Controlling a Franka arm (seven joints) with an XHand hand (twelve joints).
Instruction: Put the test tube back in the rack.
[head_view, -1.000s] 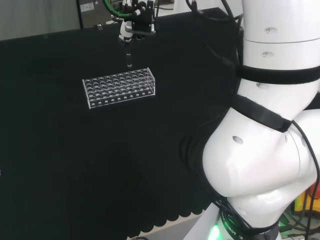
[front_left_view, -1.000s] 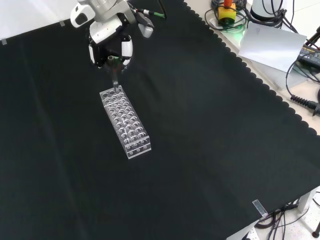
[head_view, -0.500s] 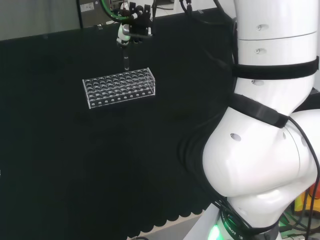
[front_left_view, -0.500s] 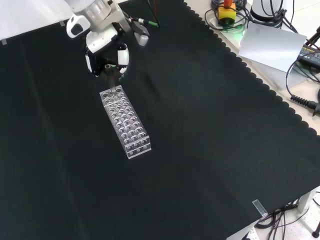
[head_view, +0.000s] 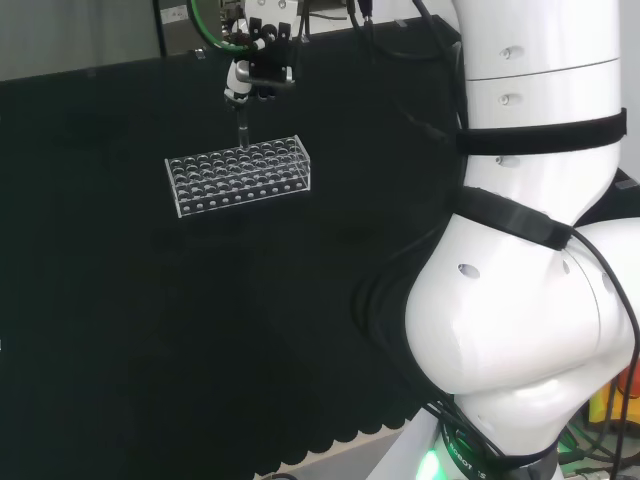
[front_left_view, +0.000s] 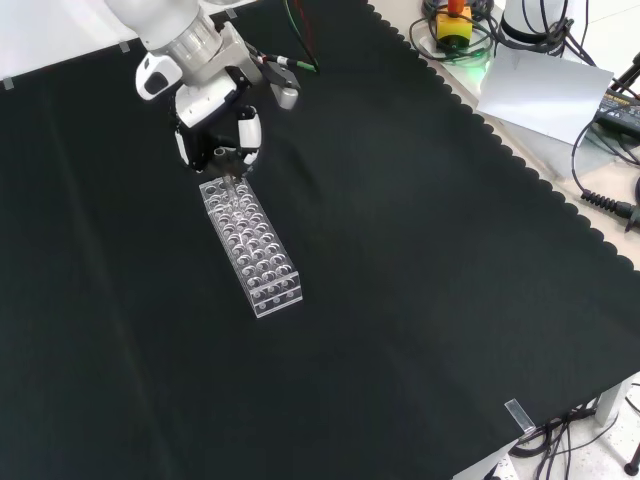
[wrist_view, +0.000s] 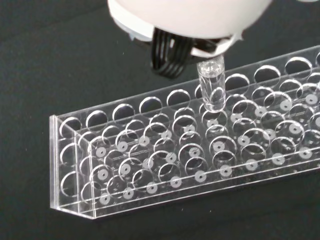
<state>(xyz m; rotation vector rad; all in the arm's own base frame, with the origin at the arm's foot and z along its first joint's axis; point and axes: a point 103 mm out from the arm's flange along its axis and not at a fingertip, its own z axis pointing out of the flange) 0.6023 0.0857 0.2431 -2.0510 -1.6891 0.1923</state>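
Clear rack (front_left_view: 249, 245): a plastic block of round holes lying flat on the black cloth (front_left_view: 420, 250); the landmark for all entries.
Test tube (wrist_view: 212, 85): upright, its rounded lower end just above the rack's top holes in the wrist view, over the row nearest the hand.
Hand (front_left_view: 215, 125): directly above the rack's far end in the front view, fingers curled around the tube's upper part.
Arm link (head_view: 520, 250): well apart from the rack, at the head view's right.
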